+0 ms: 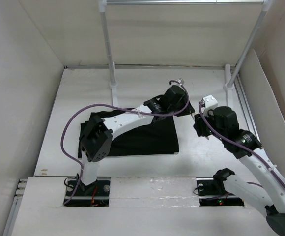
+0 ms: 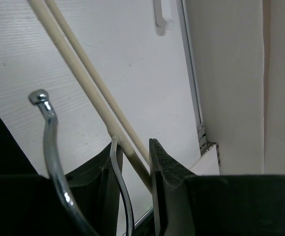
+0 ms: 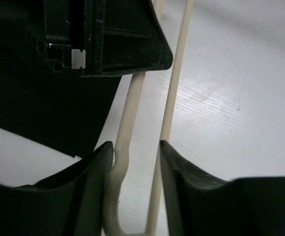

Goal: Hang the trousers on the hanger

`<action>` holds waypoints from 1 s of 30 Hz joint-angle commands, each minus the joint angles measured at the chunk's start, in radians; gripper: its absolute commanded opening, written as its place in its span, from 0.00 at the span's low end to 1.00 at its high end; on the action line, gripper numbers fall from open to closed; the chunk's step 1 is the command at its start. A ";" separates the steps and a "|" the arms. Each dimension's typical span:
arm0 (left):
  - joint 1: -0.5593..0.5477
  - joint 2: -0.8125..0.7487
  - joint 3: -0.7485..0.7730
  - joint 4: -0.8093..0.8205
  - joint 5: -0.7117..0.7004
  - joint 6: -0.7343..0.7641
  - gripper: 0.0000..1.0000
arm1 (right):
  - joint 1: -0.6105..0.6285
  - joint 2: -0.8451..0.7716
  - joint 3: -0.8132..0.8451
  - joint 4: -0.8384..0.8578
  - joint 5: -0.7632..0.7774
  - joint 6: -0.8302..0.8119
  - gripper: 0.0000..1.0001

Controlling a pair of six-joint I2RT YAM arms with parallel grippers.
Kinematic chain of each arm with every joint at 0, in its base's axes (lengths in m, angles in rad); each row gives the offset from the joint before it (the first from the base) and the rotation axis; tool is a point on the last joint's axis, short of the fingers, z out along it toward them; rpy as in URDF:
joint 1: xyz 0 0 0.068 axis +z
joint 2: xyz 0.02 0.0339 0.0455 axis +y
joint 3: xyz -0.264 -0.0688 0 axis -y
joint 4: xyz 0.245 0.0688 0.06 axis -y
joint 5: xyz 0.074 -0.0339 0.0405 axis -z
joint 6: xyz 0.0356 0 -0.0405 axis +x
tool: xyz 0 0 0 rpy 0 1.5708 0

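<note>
The black trousers [image 1: 142,137] lie flat on the white table, partly under my left arm; they also show at the left of the right wrist view [image 3: 29,108]. The cream hanger [image 2: 83,73] is held just right of them, above the table. My left gripper [image 1: 182,105] [image 2: 132,147] is shut on the hanger close to its metal hook [image 2: 46,118]. My right gripper [image 1: 198,128] [image 3: 136,147] is partly open around the hanger's rounded end [image 3: 174,83], one finger against each bar. The left gripper's black body [image 3: 108,39] sits just beyond it.
Two white rack poles [image 1: 108,44] [image 1: 250,44] rise from feet at the back of the table; one foot [image 2: 162,14] shows in the left wrist view. White walls enclose the table on the left, back and right. A rail [image 1: 245,108] runs along the right side.
</note>
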 commanded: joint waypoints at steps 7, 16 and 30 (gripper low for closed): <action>0.018 -0.120 -0.146 0.097 0.023 0.037 0.00 | -0.172 0.035 0.190 -0.054 -0.305 -0.073 0.63; 0.018 -0.173 -0.270 0.168 0.032 0.003 0.00 | -0.264 0.040 0.214 -0.051 -0.443 -0.087 0.53; -0.063 -0.281 -0.651 0.469 -0.249 -0.318 0.00 | -0.324 0.250 -0.091 0.287 -0.595 0.012 0.01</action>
